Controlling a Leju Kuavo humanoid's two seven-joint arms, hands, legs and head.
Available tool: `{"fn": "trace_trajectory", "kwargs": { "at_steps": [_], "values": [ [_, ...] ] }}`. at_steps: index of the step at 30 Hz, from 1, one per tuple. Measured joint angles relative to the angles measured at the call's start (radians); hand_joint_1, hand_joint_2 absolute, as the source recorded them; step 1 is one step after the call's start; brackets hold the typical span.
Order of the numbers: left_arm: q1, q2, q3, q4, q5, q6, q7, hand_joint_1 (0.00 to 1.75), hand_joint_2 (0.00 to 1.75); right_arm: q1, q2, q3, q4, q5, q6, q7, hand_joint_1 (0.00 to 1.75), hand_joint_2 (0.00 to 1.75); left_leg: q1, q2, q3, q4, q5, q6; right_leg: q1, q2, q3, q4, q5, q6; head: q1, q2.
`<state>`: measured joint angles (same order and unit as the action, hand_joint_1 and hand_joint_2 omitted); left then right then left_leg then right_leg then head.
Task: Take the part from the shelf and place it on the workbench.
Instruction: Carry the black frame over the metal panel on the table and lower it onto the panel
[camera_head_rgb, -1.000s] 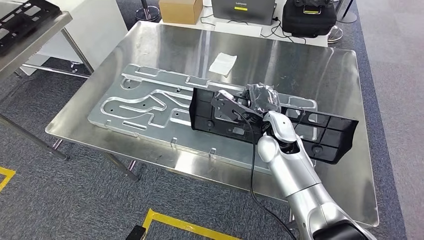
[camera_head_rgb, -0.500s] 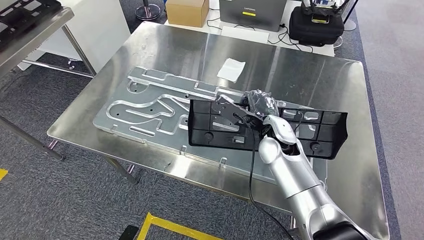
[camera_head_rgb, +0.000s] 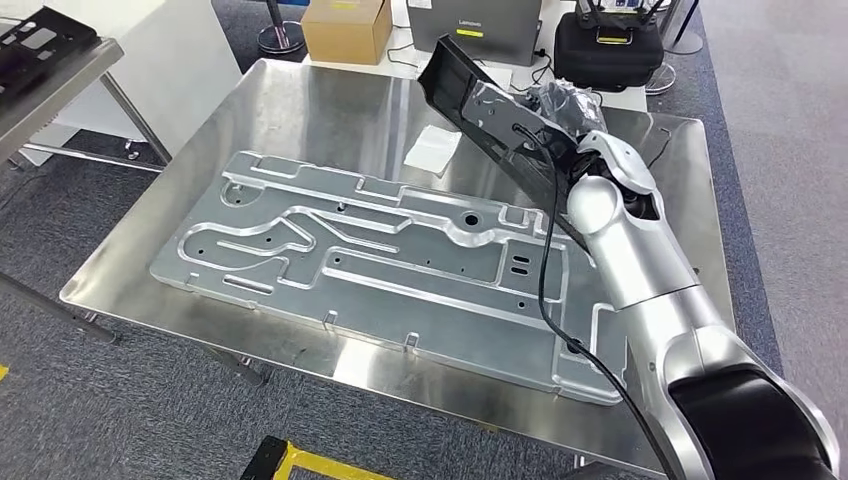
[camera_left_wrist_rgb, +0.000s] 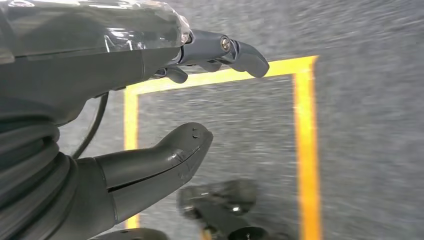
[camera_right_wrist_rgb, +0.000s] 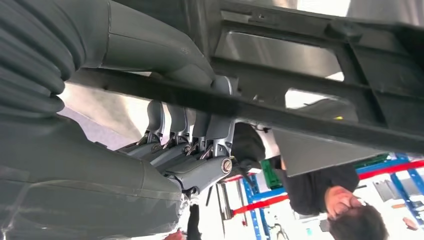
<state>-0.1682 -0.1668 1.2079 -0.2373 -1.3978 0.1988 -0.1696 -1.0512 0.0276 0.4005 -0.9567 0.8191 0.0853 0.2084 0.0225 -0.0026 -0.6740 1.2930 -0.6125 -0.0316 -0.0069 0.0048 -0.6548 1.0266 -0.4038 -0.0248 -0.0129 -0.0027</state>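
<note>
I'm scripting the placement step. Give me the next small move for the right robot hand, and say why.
Probably lower and level it. The right robot hand holds the black part tilted steeply, high over the far side of the workbench, above the grey metal plate. It cannot be released until it is flat and touching down.

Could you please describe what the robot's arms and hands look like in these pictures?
The right arm is glossy silver, turning black nearest the body, with a black cable along it. The right robot hand is dark grey under clear plastic wrap. The left robot hand has a grey ribbed cover, thick thumb and darker fingers.
</note>
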Motion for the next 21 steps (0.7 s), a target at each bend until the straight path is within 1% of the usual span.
{"fn": "trace_trajectory", "kwargs": {
  "at_steps": [1,2,3,4,5,6,7,8,9,11,15,21],
  "values": [
    [-0.003,0.0,-0.001,0.0,0.008,-0.008,-0.009,0.0,1.75,0.009,-0.006,0.0,0.0,0.003,-0.004,-0.002,1.75,1.75,-0.001,0.0,-0.016,0.005,0.015,0.003,0.003,0.001,0.004,0.0,-0.003,-0.001,0.0,0.0],
    [-0.005,0.0,-0.001,0.0,0.016,-0.017,-0.013,0.0,1.75,0.019,-0.01,0.0,0.0,0.005,-0.008,-0.004,1.75,1.75,-0.002,0.0,-0.011,-0.032,0.051,0.008,0.006,0.003,0.009,0.001,-0.006,-0.002,0.0,0.0],
    [-0.007,0.0,-0.002,0.0,0.022,-0.023,-0.015,0.0,1.75,0.028,-0.014,0.0,0.0,0.006,-0.012,-0.004,1.75,1.75,-0.005,0.0,0.01,-0.099,0.101,0.016,0.008,0.006,0.015,0.001,-0.009,-0.002,-0.001,0.0],
    [-0.009,0.0,-0.002,0.0,0.028,-0.025,-0.017,0.0,1.75,0.037,-0.018,-0.001,0.0,0.007,-0.018,-0.004,1.75,1.75,-0.009,0.0,0.032,-0.165,0.14,0.025,0.009,0.007,0.019,0.001,-0.011,-0.001,-0.001,0.0],
    [-0.011,0.001,-0.003,0.0,0.033,-0.024,-0.019,0.0,1.75,0.044,-0.023,-0.002,0.001,0.007,-0.024,-0.004,1.75,1.75,-0.014,0.001,0.049,-0.222,0.162,0.033,0.01,0.009,0.02,0.001,-0.011,0.002,-0.001,0.0],
    [-0.013,0.001,-0.004,0.0,0.036,-0.021,-0.021,0.0,1.75,0.052,-0.03,-0.004,0.001,0.007,-0.03,-0.004,1.75,1.75,-0.018,0.0,0.059,-0.255,0.174,0.039,0.01,0.009,0.019,0.001,-0.012,0.006,-0.003,0.0],
    [-0.013,0.001,-0.006,0.0,0.038,-0.018,-0.021,0.0,1.75,0.061,-0.038,-0.007,0.002,0.007,-0.034,-0.004,1.75,1.75,-0.02,0.0,0.061,-0.268,0.173,0.041,0.01,0.009,0.017,0.002,-0.013,0.01,-0.004,0.0],
    [-0.013,0.001,-0.008,0.0,0.04,-0.015,-0.023,0.0,1.75,0.071,-0.046,-0.01,0.002,0.007,-0.038,-0.004,1.75,1.75,-0.021,-0.002,0.062,-0.274,0.176,0.039,0.011,0.009,0.015,0.002,-0.013,0.011,-0.005,0.0],
    [-0.012,0.0,-0.01,0.0,0.044,-0.013,-0.025,0.0,1.75,0.083,-0.053,-0.013,0.002,0.007,-0.04,-0.005,1.75,1.75,-0.02,-0.004,0.064,-0.276,0.184,0.037,0.012,0.008,0.015,0.003,-0.014,0.01,-0.006,0.0],
    [-0.011,-0.001,-0.011,0.0,0.056,-0.011,-0.034,0.0,1.75,0.105,-0.066,-0.017,0.003,0.011,-0.046,-0.009,1.75,1.75,-0.021,-0.006,0.064,-0.277,0.187,0.033,0.012,0.007,0.017,0.001,-0.013,0.008,-0.004,0.0],
    [-0.012,-0.001,-0.013,0.0,0.072,-0.011,-0.046,0.0,1.75,0.142,-0.083,-0.02,0.003,0.023,-0.051,-0.016,1.75,1.75,-0.022,-0.007,0.063,-0.276,0.187,0.038,0.01,0.006,0.02,-0.007,-0.01,0.017,-0.004,0.0],
    [-0.012,-0.002,-0.021,0.0,0.085,-0.011,-0.048,0.0,1.75,0.181,-0.089,-0.023,0.001,0.029,-0.055,-0.023,1.75,1.75,-0.022,-0.006,0.063,-0.276,0.186,0.042,0.01,0.007,0.023,-0.013,-0.007,0.023,-0.004,0.0]
  ]
}}
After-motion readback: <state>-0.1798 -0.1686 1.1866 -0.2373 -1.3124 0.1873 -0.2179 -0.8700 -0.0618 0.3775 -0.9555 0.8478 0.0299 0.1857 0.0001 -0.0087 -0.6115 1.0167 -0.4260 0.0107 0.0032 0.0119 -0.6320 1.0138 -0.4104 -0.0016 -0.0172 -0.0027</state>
